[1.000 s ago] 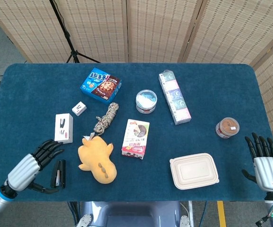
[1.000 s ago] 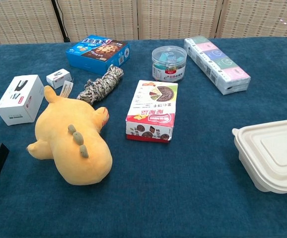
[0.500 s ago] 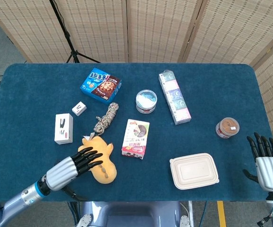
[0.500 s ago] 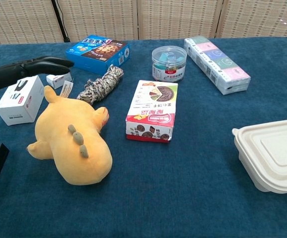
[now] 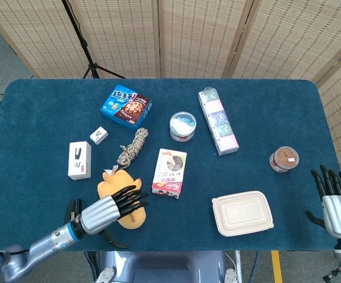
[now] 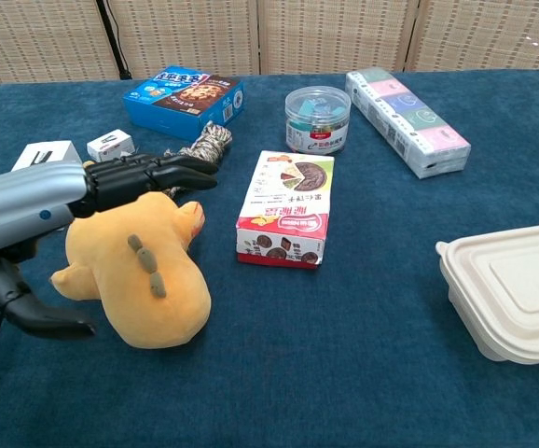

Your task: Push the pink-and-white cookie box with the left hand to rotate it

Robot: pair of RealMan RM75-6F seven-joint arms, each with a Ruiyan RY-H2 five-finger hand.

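Flat pink-and-white cardboard cookie box (image 5: 170, 172): light, stiff, likely slides on cloth; push near corner. Left hand (image 5: 112, 207) empty, fingers spread, above yellow plush toy (image 6: 139, 272) left of box.

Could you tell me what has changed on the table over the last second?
The left hand has swept from the table's left edge rightward, over the yellow plush toy, toward the cookie box, fingers spread and holding nothing. It has not reached the box. The right hand stayed in place. The box, toy and other items have not moved.
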